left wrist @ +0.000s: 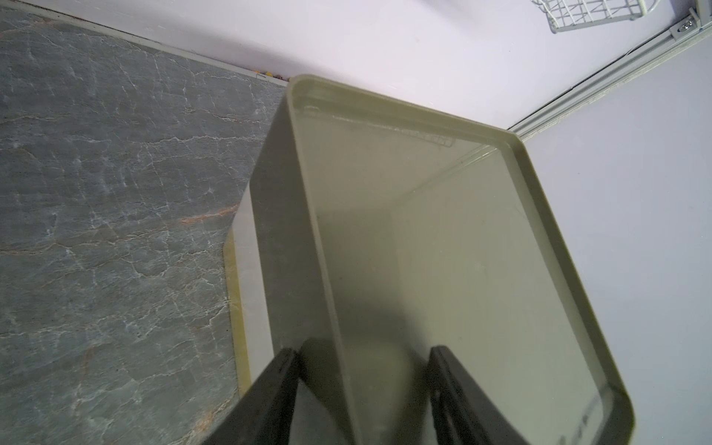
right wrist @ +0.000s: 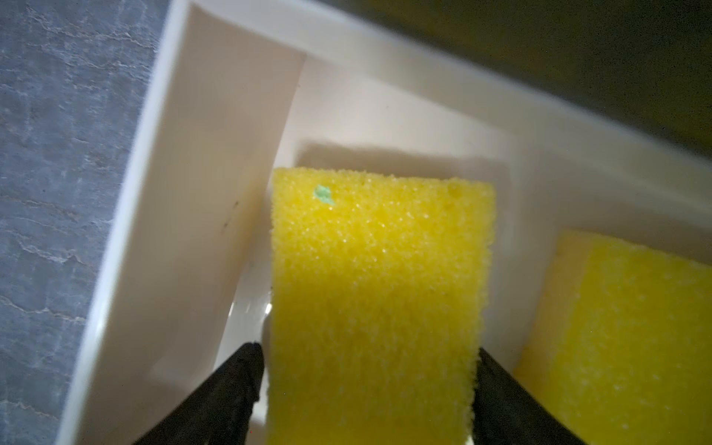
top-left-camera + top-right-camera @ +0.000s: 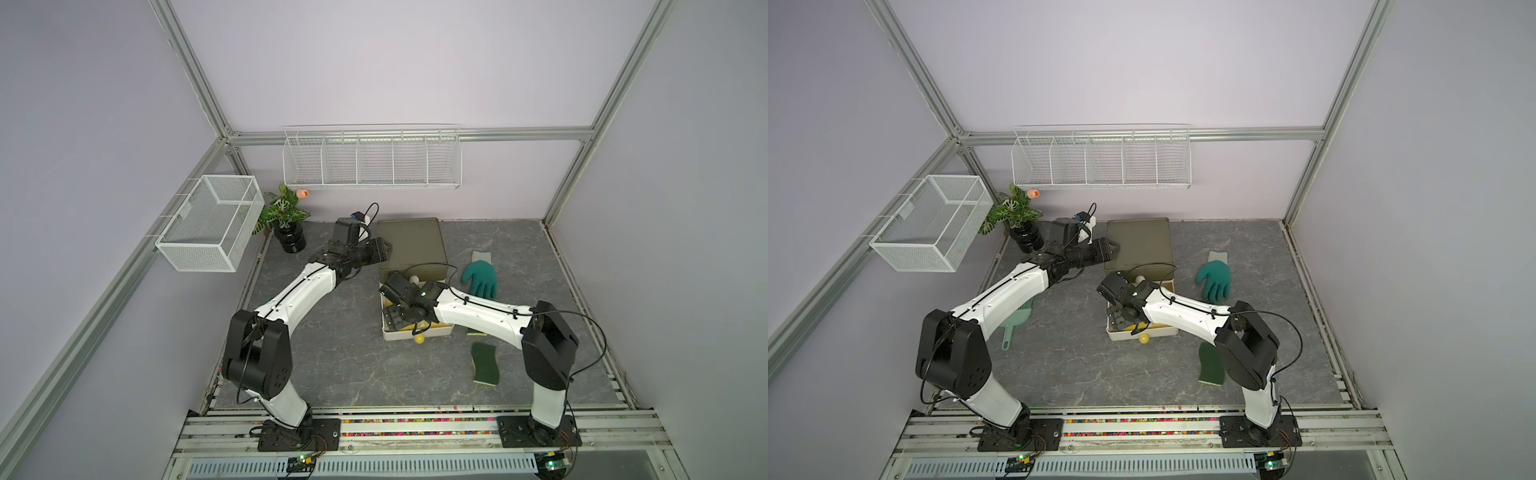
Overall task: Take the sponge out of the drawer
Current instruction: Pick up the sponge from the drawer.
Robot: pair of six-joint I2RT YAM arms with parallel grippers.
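Right wrist, sponge (image 2: 379,293) lower end cut off

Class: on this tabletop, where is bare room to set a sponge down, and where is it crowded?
Bare: the front middle, between the open drawer and the front rail; also the back right corner, behind the glove. Crowded: around the drawer, where the right claw, astride a yellow sponge, the glove and a green sponge sit close.

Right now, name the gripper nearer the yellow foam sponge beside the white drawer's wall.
Right. The right gripper flanks the yellow foam sponge in the white drawer; the left gripper is away, straddling the olive-green cabinet edge.
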